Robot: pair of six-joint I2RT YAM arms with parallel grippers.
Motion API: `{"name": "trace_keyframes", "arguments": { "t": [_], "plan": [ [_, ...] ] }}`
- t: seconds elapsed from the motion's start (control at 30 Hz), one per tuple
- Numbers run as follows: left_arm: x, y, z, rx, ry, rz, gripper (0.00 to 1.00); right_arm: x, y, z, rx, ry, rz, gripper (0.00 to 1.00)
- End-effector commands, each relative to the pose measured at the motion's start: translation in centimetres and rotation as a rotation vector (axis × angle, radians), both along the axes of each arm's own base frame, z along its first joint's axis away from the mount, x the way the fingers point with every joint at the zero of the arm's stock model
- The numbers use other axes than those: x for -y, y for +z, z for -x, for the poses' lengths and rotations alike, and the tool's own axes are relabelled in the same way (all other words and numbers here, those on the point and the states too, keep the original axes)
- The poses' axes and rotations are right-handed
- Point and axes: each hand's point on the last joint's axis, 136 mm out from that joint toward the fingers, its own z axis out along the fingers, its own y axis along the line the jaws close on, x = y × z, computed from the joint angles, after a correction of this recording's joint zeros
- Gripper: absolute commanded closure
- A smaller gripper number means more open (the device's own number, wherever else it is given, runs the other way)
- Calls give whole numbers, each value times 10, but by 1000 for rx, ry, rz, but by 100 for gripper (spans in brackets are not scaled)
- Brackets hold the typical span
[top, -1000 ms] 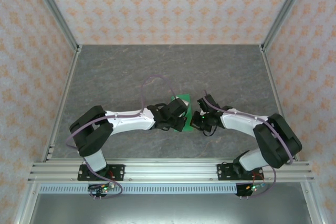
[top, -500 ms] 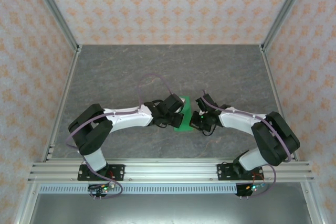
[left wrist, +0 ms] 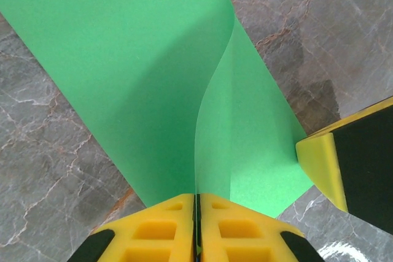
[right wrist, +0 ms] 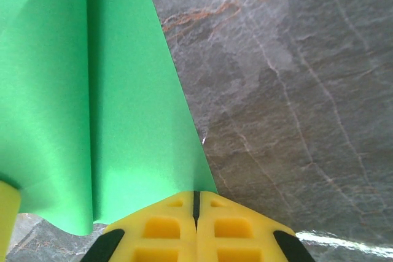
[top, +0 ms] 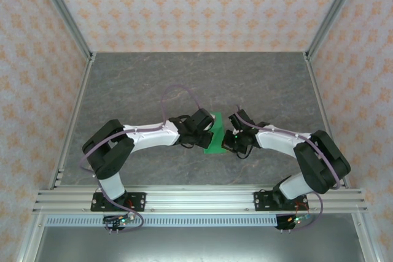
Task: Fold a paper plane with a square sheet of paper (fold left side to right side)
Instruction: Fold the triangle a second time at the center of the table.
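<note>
1. The square sheet of paper [top: 215, 138] lies near the middle of the surface [top: 184, 78], one side lifted and curling over.
2. The left claw [left wrist: 196, 198] is clenched on that raised edge.
3. The right claw [right wrist: 196, 196] is clenched at the sheet's right edge; I cannot tell whether it pinches the paper.
</note>
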Motion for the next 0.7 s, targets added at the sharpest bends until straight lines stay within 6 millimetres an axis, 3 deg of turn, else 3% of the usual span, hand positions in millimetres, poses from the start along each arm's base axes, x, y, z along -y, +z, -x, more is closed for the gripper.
{"name": "trace_keyframes", "arguments": {
  "t": [0.0, 0.67],
  "plan": [
    [-4, -2, -7, 5, -3, -39, 90, 13, -13, 12, -50, 12, 85, 100],
    [-9, -9, -19, 2, 11, -67, 90, 16, -16, 15, -65, 21, 105, 100]
  ]
}}
